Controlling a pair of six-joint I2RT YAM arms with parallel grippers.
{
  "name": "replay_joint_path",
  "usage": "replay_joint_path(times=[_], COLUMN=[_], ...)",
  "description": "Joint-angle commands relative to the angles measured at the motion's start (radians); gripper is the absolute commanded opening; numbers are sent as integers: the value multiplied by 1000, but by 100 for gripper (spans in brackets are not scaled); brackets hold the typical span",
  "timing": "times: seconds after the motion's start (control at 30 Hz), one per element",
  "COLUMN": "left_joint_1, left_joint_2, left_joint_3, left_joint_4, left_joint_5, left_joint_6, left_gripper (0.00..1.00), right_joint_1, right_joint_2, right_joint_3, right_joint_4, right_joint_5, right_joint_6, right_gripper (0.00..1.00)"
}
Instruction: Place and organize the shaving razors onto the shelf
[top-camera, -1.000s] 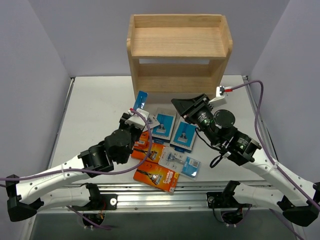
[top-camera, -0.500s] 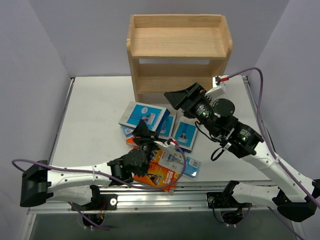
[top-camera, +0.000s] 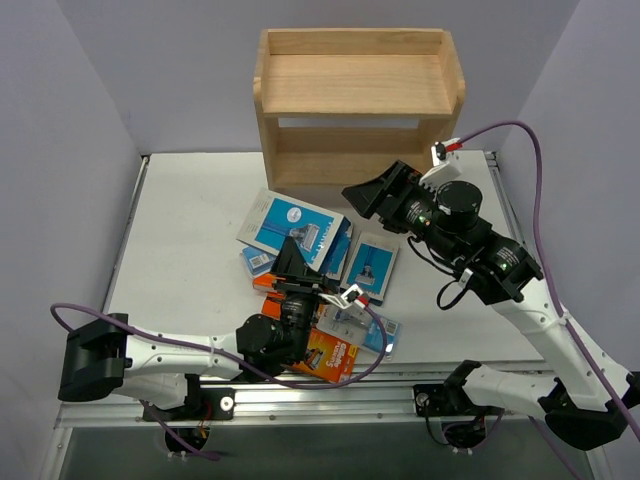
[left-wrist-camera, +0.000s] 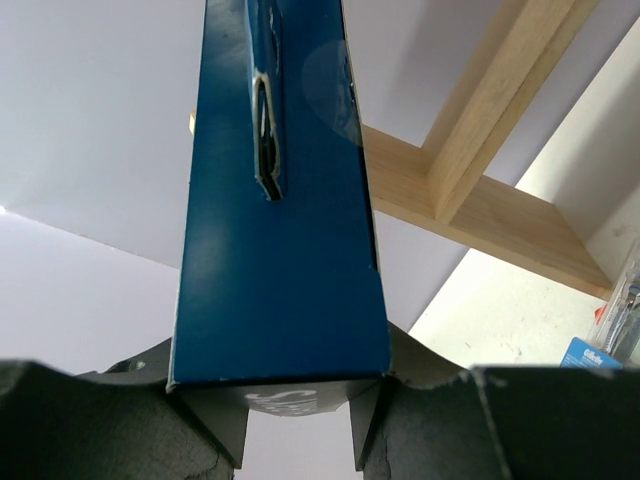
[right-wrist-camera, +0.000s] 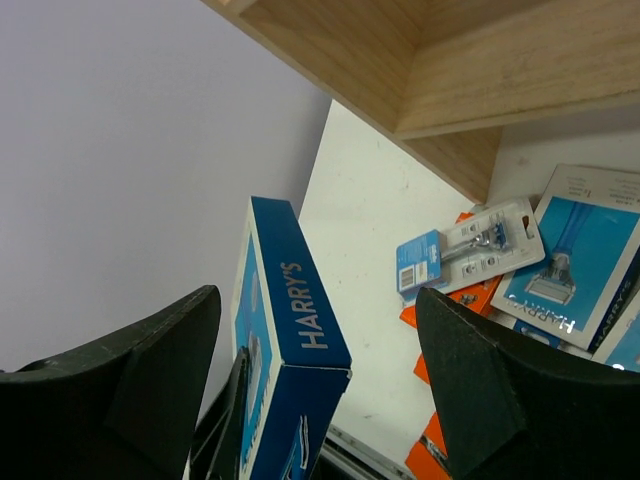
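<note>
My left gripper (top-camera: 296, 268) is shut on the lower end of a blue-and-white razor box (top-camera: 292, 224), holding it tilted above the pile. From the left wrist the box (left-wrist-camera: 275, 250) rises edge-on out of the left gripper (left-wrist-camera: 295, 410), with the shelf (left-wrist-camera: 480, 150) behind. My right gripper (top-camera: 372, 196) is open in front of the shelf's (top-camera: 355, 100) bottom tier, with nothing in it. In the right wrist view the same box (right-wrist-camera: 295, 320) stands beyond the spread right gripper (right-wrist-camera: 315, 385). More razors lie on the table: a blue box (top-camera: 368, 268), orange packs (top-camera: 330, 355), blister cards (top-camera: 365, 330).
Both shelf tiers hold nothing. A blister card (right-wrist-camera: 470, 250), a blue pack (right-wrist-camera: 580, 250) and orange packs (right-wrist-camera: 440, 460) lie below the right wrist. Purple cables loop over both arms. The walls stand close on both sides of the table (top-camera: 190, 230).
My right gripper has opened but barely moved. The left arm turned, tipping its box from edge-on to face-up.
</note>
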Motion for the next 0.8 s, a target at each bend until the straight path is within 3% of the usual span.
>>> replay_joint_path(times=[0.0, 0.6, 0.77], left_joint_1=[-7, 11, 30], left_joint_2=[-2, 74, 70], left_joint_3=[22, 28, 28], left_joint_4=[128, 154, 142], left_joint_5=[1, -4, -4], left_joint_6=[50, 52, 24], left_gripper=[2, 2, 2], right_joint_1=[-13, -5, -2], right_joint_2=[-8, -17, -16], right_joint_3=[-34, -155, -181], right_joint_4=[23, 167, 184], right_joint_5=[-110, -301, -335], right_joint_6=[-28, -31, -28], right_gripper=[74, 61, 51])
